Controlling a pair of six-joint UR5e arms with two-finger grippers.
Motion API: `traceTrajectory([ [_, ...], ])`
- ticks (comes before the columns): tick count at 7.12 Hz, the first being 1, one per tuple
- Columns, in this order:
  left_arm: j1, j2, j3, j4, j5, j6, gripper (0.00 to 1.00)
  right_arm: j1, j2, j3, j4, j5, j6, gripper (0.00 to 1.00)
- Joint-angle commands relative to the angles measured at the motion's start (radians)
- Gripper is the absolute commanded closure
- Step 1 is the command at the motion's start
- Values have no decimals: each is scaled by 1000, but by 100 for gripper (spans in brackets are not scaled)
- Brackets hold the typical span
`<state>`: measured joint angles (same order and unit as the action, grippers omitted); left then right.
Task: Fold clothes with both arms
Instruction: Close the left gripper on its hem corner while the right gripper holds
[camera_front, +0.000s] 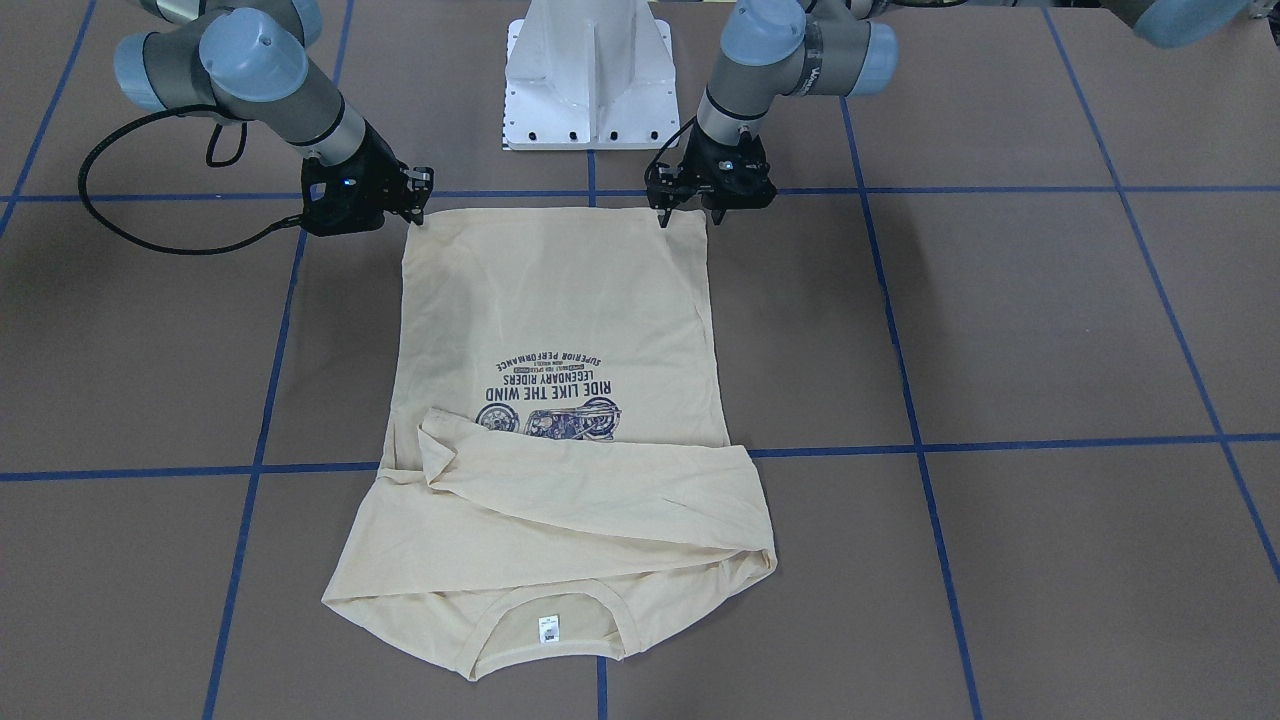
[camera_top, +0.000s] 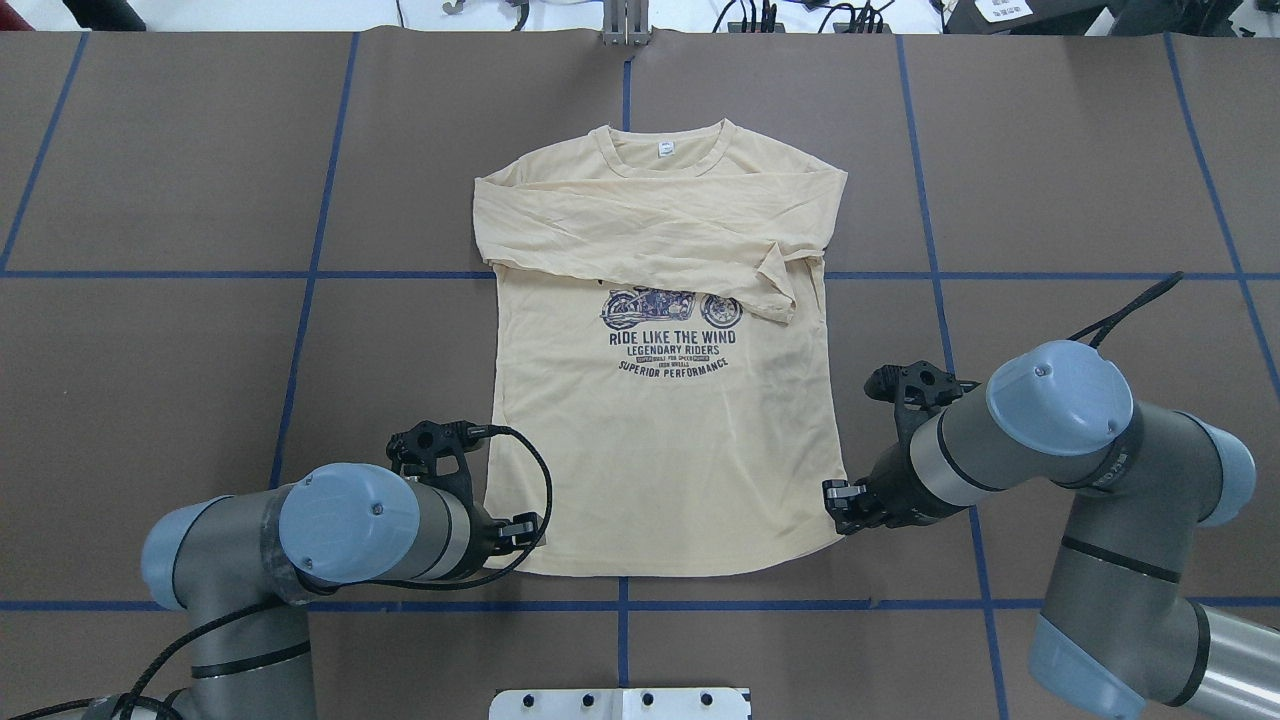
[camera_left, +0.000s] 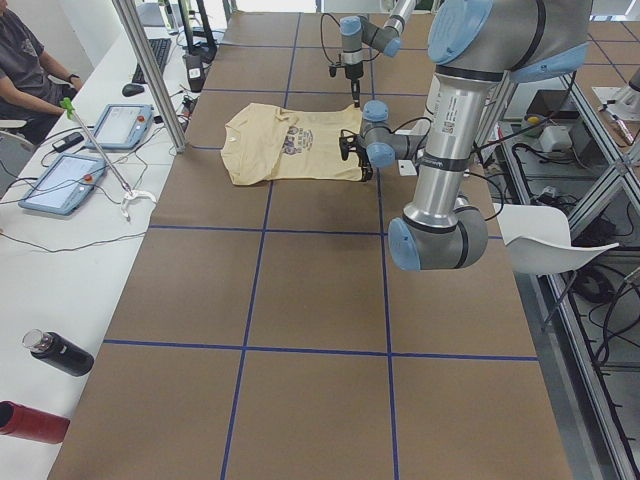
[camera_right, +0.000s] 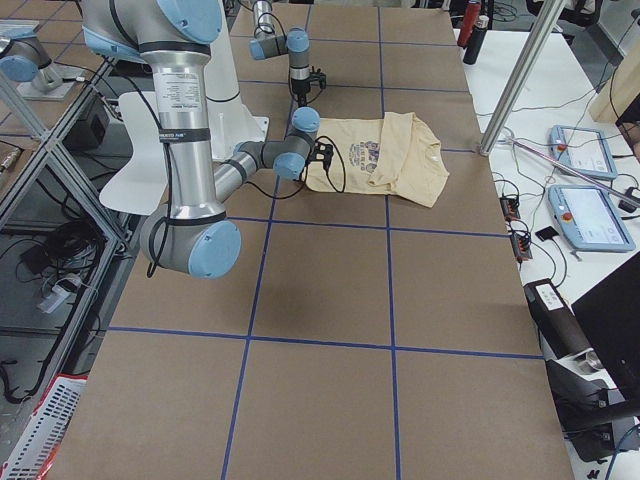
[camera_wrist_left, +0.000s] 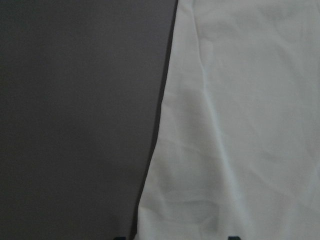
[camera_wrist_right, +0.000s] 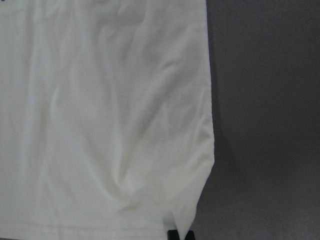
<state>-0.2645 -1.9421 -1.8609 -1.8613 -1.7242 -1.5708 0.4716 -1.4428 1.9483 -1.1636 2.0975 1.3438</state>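
Observation:
The cream-yellow T-shirt (camera_top: 660, 440) lies flat, print up, on the brown table. Both long sleeves (camera_top: 640, 225) are folded across the chest, and the neck label (camera_top: 664, 149) points away from the robot. My left gripper (camera_front: 690, 212) is at the hem's left corner (camera_top: 505, 560). It is open, and its fingertips (camera_wrist_left: 232, 237) straddle the shirt's side edge (camera_wrist_left: 165, 125). At the hem's right corner, my right gripper (camera_front: 415, 205) is down on the cloth. In the right wrist view its tips (camera_wrist_right: 173, 235) sit close together, shut on a puckered bit of hem (camera_wrist_right: 150, 200).
The white pedestal base (camera_front: 588, 80) stands just behind the hem, between the two arms. Blue tape lines (camera_top: 300, 275) grid the table. A side bench holds tablets (camera_left: 120, 125) and a seated person (camera_left: 25, 70). Two bottles (camera_left: 55, 352) stand at the near left.

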Motion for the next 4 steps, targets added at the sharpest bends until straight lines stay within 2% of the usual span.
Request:
traceTrajectory([
  [1, -1, 0, 0, 2, 0, 2, 30, 16, -2, 4, -1, 12, -2, 100],
  [4, 5, -1, 0, 30, 0, 2, 33, 18, -2, 3, -1, 12, 0, 100],
])
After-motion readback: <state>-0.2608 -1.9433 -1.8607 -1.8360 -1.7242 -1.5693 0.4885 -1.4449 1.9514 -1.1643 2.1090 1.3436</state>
